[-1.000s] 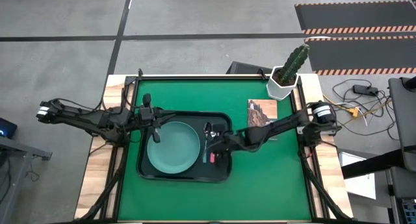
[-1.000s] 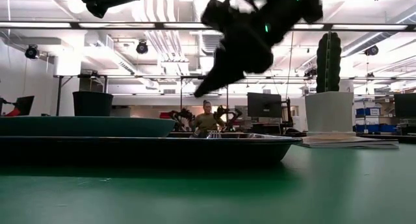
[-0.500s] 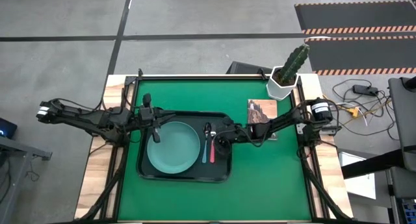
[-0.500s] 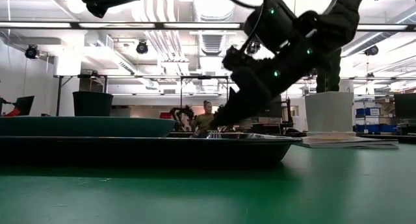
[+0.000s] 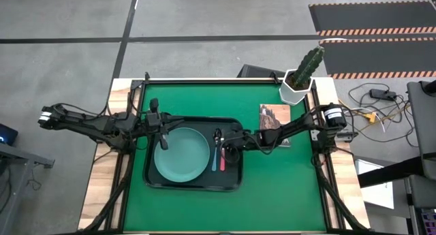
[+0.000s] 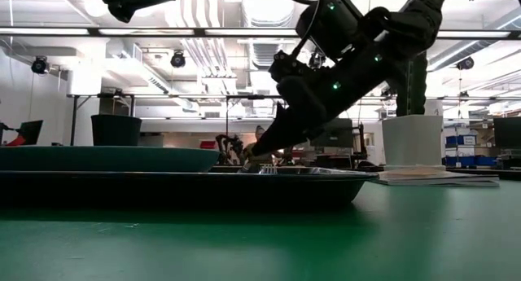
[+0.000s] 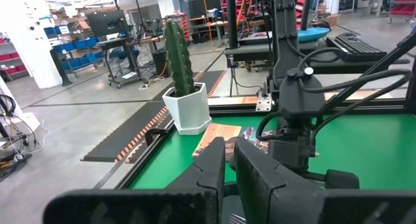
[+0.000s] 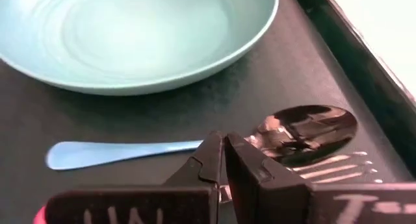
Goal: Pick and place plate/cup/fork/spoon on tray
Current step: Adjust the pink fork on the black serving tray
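Observation:
The black tray [image 5: 235, 182] lies on the green mat. On it rests the teal plate [image 5: 182, 155], with the blue-handled spoon [image 5: 215, 159] and the pink-handled fork [image 5: 223, 160] lying side by side to its right. The dark cup [image 6: 114, 129] shows behind the plate in the low view; in the high view my left arm hides it. My right gripper [image 8: 222, 160] is shut, its tips low over the spoon's neck [image 8: 195, 146], beside the fork's tines [image 8: 331, 169]. My left gripper [image 7: 229, 175] is slightly open and empty above the plate's left edge [image 5: 163, 141]. My right gripper's shut fingertips [image 8: 211, 152] slant down from the table's right side to the spoon's neck, just behind its bowl [image 8: 305, 128]. I cannot tell whether they touch it. The spoon lies flat on the tray.
A white pot with a cactus [image 5: 298, 88] stands at the far right corner. A book [image 5: 274, 119] lies on the mat under my right arm. The mat near and right of the tray [image 5: 286, 187] is bare. A person shows in the room beyond [image 6: 259, 147].
My right gripper has come down from well above the tray to just over the utensils. It has gone a little toward the far edge, from their middle to their bowl end. Spoon and fork lie as before.

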Robot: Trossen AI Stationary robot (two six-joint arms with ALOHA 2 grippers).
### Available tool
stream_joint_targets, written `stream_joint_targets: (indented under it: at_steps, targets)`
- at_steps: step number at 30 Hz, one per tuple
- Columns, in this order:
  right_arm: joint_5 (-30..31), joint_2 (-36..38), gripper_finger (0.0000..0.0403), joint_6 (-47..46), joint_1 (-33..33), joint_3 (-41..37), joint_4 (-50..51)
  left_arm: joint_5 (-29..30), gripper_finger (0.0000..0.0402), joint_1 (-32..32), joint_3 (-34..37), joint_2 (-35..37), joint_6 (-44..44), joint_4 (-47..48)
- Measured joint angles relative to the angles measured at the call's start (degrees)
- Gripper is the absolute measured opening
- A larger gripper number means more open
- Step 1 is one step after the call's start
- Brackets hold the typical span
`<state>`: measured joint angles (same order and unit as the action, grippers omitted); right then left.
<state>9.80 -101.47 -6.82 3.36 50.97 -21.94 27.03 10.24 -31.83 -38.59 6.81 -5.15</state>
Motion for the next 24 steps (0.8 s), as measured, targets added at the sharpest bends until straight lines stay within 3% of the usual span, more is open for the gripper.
stream_joint_targets:
  at_steps: [24]
  targets:
    - [1.35,0.00,0.0009,-0.21,-0.02,-0.93,1.28,0.00,0.0017,-0.02,0.00,0.00,0.00,0.00]
